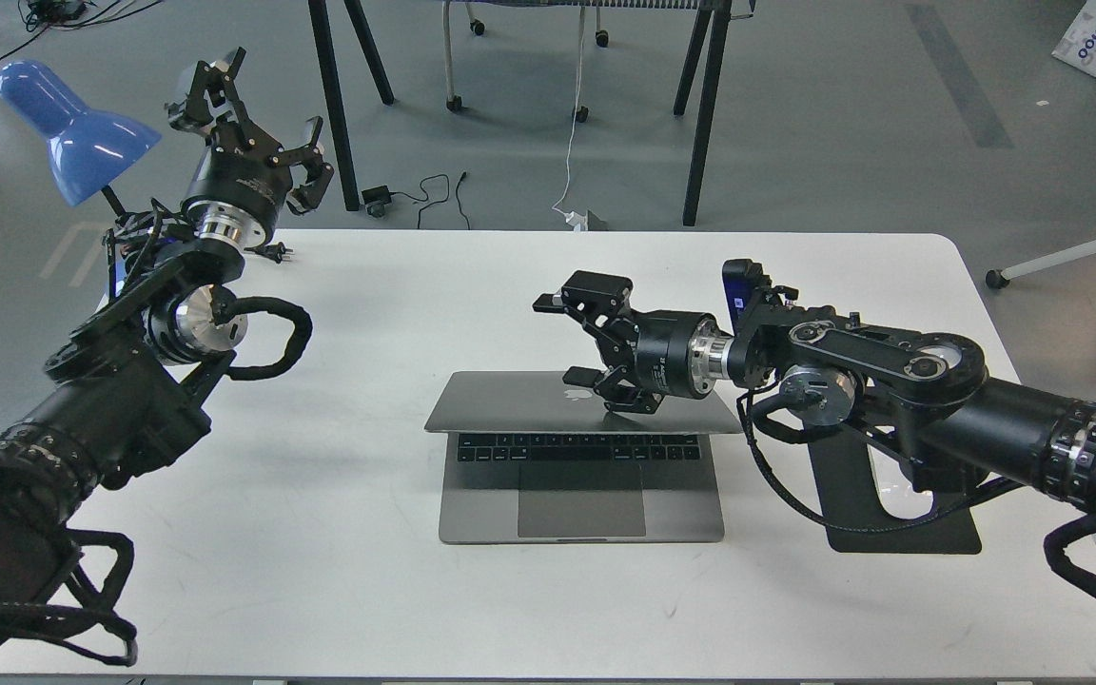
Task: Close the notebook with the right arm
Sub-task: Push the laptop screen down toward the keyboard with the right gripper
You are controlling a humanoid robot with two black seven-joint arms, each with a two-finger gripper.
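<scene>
The space-grey notebook lies on the white table, centre. Its lid is tipped forward over the keyboard, outer face with the apple logo up, and hides the far key rows. The near keys and the trackpad still show. My right gripper comes in from the right, fingers spread open, holding nothing. Its lower fingers rest on the lid near the logo. My left gripper is raised at the far left beside the blue lamp, fingers spread open, empty.
A blue desk lamp stands at the table's far left corner. A black mouse pad lies right of the notebook, mostly under my right arm; the white mouse is partly hidden. Chair and table legs stand on the floor beyond the table.
</scene>
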